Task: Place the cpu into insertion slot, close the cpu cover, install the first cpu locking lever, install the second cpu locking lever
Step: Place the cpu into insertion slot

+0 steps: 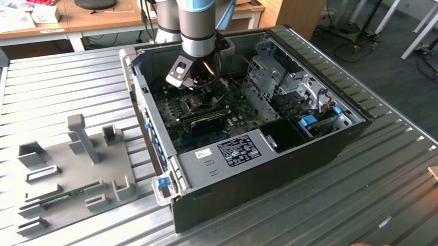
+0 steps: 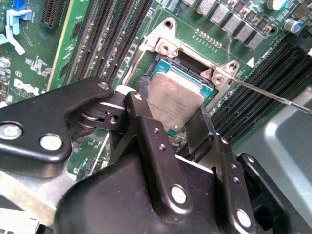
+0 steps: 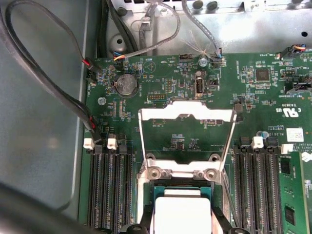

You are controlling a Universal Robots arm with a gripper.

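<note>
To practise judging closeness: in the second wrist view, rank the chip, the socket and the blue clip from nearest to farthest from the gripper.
1. Chip: held in the gripper.
2. Socket: just beneath the chip.
3. Blue clip: farthest, beyond the long black slots.

A workshop-like lab: an opened computer tower (image 1: 274, 174) on a ribbed metal bench (image 1: 61, 87), wooden desks (image 1: 116, 18) behind.
</note>
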